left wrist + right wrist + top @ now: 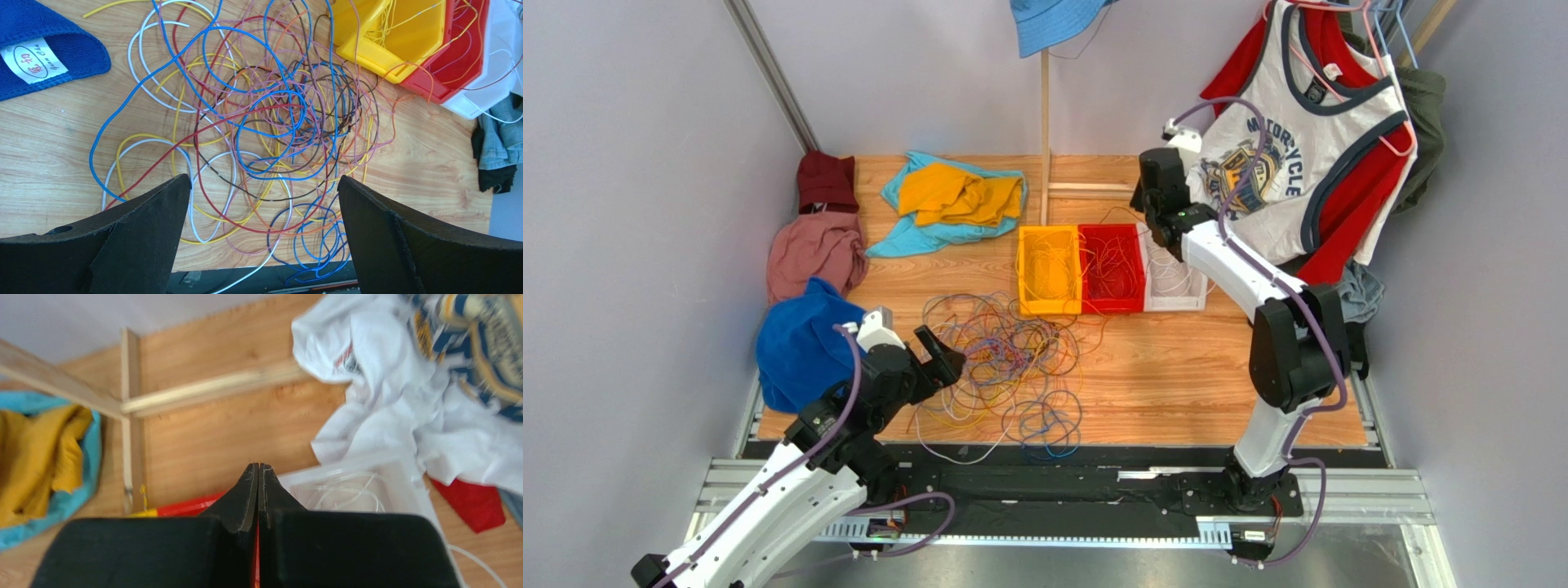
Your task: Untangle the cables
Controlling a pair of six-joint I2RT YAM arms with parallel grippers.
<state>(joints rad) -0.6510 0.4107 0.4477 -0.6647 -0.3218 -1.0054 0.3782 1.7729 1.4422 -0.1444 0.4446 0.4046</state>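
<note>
Cables [1008,355]: a loose heap of thin, round, glossy wires in blue, red, yellow, white, orange, purple and brown. They are looped over and through one another on the grained wooden tabletop [1161,380], around the middle and left of its near edge, with the outer loops reaching that edge. Further strands lie in three rectangular plastic bins standing side by side toward the far edge: a yellow bin [1022,270], a red bin [1112,309] and a white bin [1176,305]. Left gripper [264,184]: over the near-left side of the heap, its matte black, wedge-shaped fingers spread wide and released. Right gripper [258,468]: above the line where the red and white bins meet, its fingers clenched flat together, tip against tip. A soft blue knitted cloth [799,343] with a sewn white label lies bunched at the near-left corner, beside the left arm.
</note>
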